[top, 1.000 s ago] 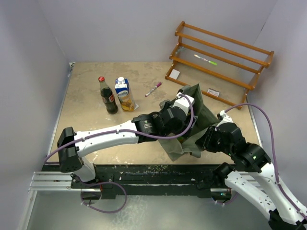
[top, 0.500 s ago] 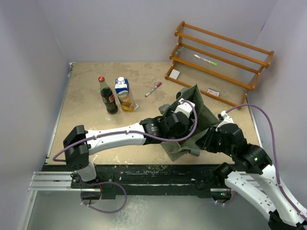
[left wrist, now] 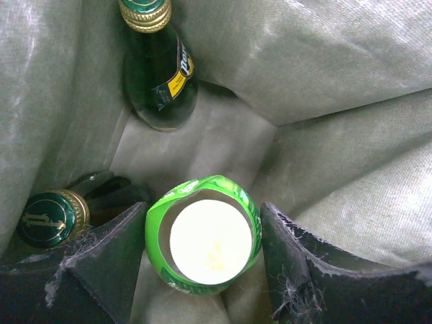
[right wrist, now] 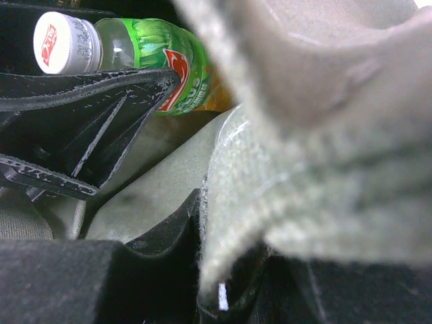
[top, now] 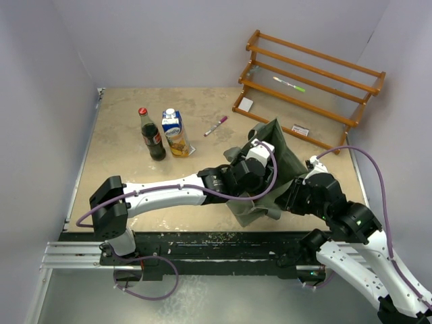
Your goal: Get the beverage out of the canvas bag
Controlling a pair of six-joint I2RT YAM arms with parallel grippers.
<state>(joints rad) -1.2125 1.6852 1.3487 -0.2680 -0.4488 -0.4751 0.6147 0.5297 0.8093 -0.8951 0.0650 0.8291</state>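
Right now the left pincer (left wrist: 202,260) is down inside the large grey-green canvas bag (top: 285,160), jaws closed and gripping a bottle. A bright green plastic bottle with a white screw cap (left wrist: 209,241) stands between its two black fingers (left wrist: 101,263), with the fingers touching it on either side. The cap faces straight back at the left wrist camera, so the bottle's long axis runs roughly along the pincer's line of approach. The bottle sits dead ahead of the palm, on the bag's floor. By my reading this is the moment just after the squeeze, and the left arm is plainly the nearer one.

The right pincer (top: 287,198) sits at the bag's near rim and looks clenched on a fold of the fabric, holding the mouth open. Its camera shows the same green bottle past the left finger.

Deeper in the bag are two dark green glass bottles with gold caps, one at the far wall (left wrist: 158,74) and one in the corner just beside the left finger (left wrist: 50,217). That one could get nudged as the held bottle moves.

Away from the bag, on the beige tabletop (top: 121,182), a cola bottle (top: 151,135) and a drink carton (top: 175,133) stand well apart to its left. A wooden slatted rack (top: 310,88) rises behind the bag.
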